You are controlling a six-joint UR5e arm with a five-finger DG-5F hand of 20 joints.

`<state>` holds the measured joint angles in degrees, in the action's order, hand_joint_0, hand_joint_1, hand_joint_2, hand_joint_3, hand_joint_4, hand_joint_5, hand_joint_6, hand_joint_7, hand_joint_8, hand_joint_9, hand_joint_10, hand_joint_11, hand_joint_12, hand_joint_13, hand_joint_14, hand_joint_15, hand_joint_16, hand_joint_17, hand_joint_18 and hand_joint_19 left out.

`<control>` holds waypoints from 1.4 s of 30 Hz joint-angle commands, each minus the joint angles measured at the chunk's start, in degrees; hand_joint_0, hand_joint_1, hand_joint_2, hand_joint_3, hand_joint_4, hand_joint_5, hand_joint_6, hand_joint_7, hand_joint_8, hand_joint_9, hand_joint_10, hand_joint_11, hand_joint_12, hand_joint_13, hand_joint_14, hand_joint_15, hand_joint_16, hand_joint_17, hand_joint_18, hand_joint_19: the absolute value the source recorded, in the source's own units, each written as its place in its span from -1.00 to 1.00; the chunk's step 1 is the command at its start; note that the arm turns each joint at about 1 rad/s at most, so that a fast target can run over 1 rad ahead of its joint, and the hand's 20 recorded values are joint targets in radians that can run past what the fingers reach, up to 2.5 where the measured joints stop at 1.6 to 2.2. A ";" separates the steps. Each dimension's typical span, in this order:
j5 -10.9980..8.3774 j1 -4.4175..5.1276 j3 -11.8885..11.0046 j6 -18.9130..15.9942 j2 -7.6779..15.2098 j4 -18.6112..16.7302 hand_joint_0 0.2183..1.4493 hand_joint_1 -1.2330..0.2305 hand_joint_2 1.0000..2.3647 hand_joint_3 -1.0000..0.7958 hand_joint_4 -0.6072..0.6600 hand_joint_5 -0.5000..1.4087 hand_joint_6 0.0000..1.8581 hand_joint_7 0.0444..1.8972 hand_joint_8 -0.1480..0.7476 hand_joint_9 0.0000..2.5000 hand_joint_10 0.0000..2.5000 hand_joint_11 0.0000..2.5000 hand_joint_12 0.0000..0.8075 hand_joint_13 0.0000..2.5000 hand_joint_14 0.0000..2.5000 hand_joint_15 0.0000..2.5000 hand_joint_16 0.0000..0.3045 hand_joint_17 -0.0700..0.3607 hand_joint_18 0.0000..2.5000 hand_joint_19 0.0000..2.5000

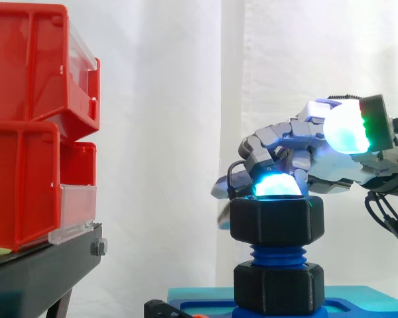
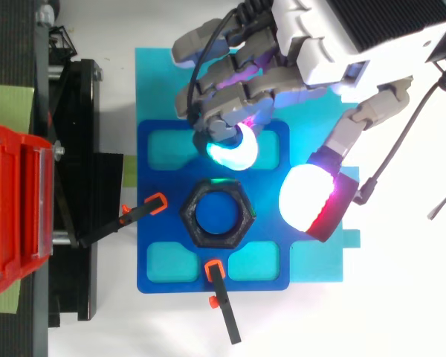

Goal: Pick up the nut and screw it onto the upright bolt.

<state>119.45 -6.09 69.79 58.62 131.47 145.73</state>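
The hand is curling its fingers on nothing, one pad just behind the nut atop the bolt; seemingly rigid, light plastic, best gripped across flats.

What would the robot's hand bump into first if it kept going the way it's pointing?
Most likely the red bins: the hand points its curled fingers sideways toward them. Depth is unclear, so the fingers might slip just beside them.
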 commanded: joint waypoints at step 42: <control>-3.35 3.63 -3.61 -0.18 0.10 1.66 -0.66 0.53 -1.00 -0.44 0.06 -0.72 -0.46 -0.47 -0.29 -0.93 -1.00 -1.00 -0.22 -1.00 -1.00 -1.00 -0.73 -0.25 -1.00 -1.00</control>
<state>117.55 -3.01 64.26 58.43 131.53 149.73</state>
